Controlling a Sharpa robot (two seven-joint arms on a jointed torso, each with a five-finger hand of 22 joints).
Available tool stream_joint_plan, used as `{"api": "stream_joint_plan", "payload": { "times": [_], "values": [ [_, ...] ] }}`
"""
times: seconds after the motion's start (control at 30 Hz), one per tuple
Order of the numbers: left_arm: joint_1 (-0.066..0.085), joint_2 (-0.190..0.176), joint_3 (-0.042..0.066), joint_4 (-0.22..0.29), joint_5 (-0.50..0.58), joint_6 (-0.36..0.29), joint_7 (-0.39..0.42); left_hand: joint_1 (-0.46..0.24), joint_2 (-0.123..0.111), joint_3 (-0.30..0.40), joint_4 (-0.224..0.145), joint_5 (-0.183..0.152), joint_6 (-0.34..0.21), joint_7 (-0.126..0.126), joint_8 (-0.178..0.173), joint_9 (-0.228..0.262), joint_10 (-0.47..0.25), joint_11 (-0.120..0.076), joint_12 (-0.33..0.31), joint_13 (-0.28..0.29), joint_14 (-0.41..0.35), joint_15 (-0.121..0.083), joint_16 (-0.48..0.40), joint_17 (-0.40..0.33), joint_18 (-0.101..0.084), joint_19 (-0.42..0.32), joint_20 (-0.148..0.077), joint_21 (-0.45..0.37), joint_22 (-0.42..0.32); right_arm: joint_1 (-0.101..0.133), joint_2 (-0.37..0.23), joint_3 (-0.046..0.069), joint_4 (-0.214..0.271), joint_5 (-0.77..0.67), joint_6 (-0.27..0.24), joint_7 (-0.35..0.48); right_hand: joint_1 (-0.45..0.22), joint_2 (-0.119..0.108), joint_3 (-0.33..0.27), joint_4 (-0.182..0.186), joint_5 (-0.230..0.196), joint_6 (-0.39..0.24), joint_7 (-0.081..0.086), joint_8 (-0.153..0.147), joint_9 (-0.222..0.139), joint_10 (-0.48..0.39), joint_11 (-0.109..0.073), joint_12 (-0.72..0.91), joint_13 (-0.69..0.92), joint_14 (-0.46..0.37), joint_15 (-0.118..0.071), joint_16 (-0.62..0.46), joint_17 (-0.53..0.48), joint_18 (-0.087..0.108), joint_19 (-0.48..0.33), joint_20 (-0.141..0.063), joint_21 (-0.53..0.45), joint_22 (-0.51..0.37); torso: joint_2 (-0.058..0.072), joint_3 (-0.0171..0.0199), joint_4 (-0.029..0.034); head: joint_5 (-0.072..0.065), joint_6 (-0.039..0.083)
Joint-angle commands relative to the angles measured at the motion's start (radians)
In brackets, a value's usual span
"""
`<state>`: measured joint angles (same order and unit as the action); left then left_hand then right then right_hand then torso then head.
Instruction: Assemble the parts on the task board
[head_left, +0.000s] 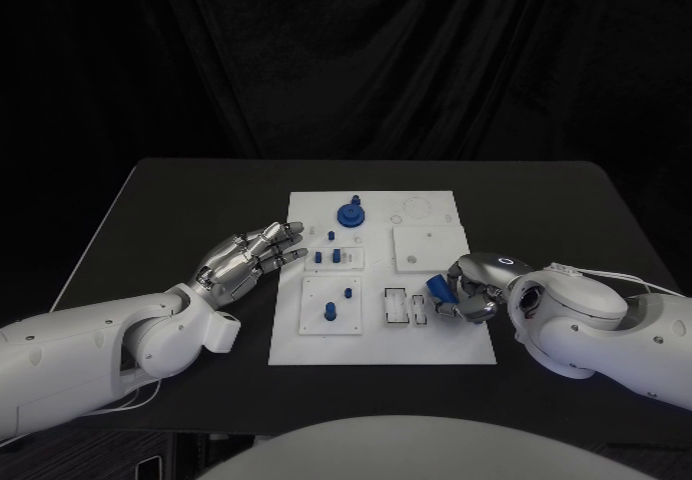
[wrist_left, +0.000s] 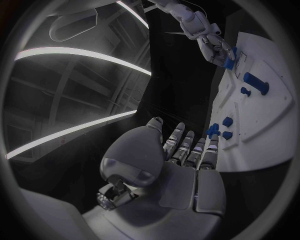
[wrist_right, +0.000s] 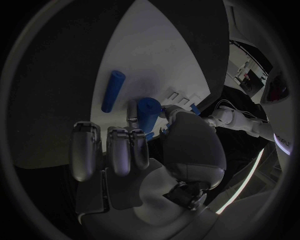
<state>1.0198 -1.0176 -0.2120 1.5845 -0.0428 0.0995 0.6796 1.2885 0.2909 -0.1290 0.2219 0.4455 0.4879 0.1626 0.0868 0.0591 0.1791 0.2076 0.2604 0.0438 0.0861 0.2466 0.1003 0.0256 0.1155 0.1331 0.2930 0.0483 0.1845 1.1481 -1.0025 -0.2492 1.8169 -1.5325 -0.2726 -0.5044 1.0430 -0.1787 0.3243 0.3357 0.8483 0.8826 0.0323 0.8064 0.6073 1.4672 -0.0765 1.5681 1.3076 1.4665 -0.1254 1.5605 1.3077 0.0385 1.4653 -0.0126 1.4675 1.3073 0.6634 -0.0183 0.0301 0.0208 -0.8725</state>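
Low right of centre in the head view, the right hand (head_left: 464, 290) grips a blue part (head_left: 434, 290) over the task board (head_left: 433, 345). Centre-left, the left hand (head_left: 248, 256) hovers, fingers apart, holding nothing. Farther up stands a blue knob (head_left: 351, 214).

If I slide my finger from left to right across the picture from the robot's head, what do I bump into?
Left hand with fingers spread → task board with its small blue parts → right hand holding a blue part.
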Motion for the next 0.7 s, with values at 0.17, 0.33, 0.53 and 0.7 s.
{"api": "stream_joint_plan", "payload": {
  "times": [0.17, 0.33, 0.53, 0.7],
  "values": [
    [-0.002, -0.001, 0.001, 0.001, 0.006, 0.015, 0.042, 0.010, -0.006, 0.008, -0.001, 0.005, -0.001, 0.028, 0.006, 0.000, 0.007, 0.010, 0.010, 0.002, 0.004, 0.000, 0.005, 0.001, -0.004, 0.003, 0.001, 0.003, -0.001, -0.004, -0.009, 0.001, 0.033, 0.099, -0.202, 0.124, -0.025, 0.015, 0.073, -0.045, 0.027, 0.071, -0.056, 0.000, 0.014, 0.104, -0.009, 0.003, 0.263, 0.104, -0.012, 0.010, 0.263, -0.020, 0.079, -0.011, 0.031, 0.240, 0.000, -0.0008, -0.0003, 0.000, 0.000],
    [-0.003, 0.000, 0.001, 0.000, 0.006, 0.016, 0.040, 0.012, -0.006, 0.009, -0.002, 0.007, -0.002, 0.028, 0.006, 0.000, 0.008, 0.011, 0.012, 0.002, 0.005, 0.000, 0.006, 0.002, -0.004, 0.003, 0.001, 0.003, -0.001, -0.010, -0.014, 0.001, 0.057, 0.204, -0.225, 0.138, -0.055, 0.022, 0.077, -0.044, 0.009, 0.075, -0.056, -0.005, 0.020, 0.104, -0.009, 0.003, 0.263, 0.104, -0.012, 0.010, 0.263, -0.022, 0.081, -0.012, 0.039, 0.242, 0.000, -0.0003, -0.0002, 0.000, 0.000],
    [-0.004, 0.002, 0.001, -0.001, 0.006, 0.017, 0.039, 0.014, -0.006, 0.011, -0.004, 0.009, -0.002, 0.027, 0.006, -0.001, 0.012, 0.013, 0.015, 0.003, 0.010, 0.001, 0.011, 0.003, -0.004, 0.004, 0.001, 0.003, -0.001, -0.017, -0.011, 0.001, 0.072, 0.293, -0.202, 0.130, -0.109, 0.036, 0.067, -0.045, -0.083, 0.079, -0.054, -0.016, 0.029, 0.104, -0.008, 0.003, 0.263, 0.104, -0.010, 0.010, 0.263, -0.020, 0.078, -0.011, 0.035, 0.240, 0.000, -0.0006, -0.0008, -0.003, 0.000],
    [-0.004, 0.004, 0.001, -0.002, 0.006, 0.018, 0.039, 0.014, -0.006, 0.011, -0.004, 0.009, -0.002, 0.027, 0.006, -0.001, 0.012, 0.013, 0.015, 0.003, 0.010, 0.001, 0.011, 0.003, -0.004, 0.004, 0.001, 0.003, -0.001, -0.024, -0.001, 0.001, 0.075, 0.317, -0.178, 0.121, -0.116, 0.039, 0.062, -0.045, -0.097, 0.079, -0.054, -0.019, 0.032, 0.104, -0.008, 0.003, 0.263, 0.104, -0.010, 0.009, 0.261, -0.019, 0.076, -0.010, 0.031, 0.239, -0.001, -0.0010, -0.0004, -0.003, 0.000]
  ]
}}
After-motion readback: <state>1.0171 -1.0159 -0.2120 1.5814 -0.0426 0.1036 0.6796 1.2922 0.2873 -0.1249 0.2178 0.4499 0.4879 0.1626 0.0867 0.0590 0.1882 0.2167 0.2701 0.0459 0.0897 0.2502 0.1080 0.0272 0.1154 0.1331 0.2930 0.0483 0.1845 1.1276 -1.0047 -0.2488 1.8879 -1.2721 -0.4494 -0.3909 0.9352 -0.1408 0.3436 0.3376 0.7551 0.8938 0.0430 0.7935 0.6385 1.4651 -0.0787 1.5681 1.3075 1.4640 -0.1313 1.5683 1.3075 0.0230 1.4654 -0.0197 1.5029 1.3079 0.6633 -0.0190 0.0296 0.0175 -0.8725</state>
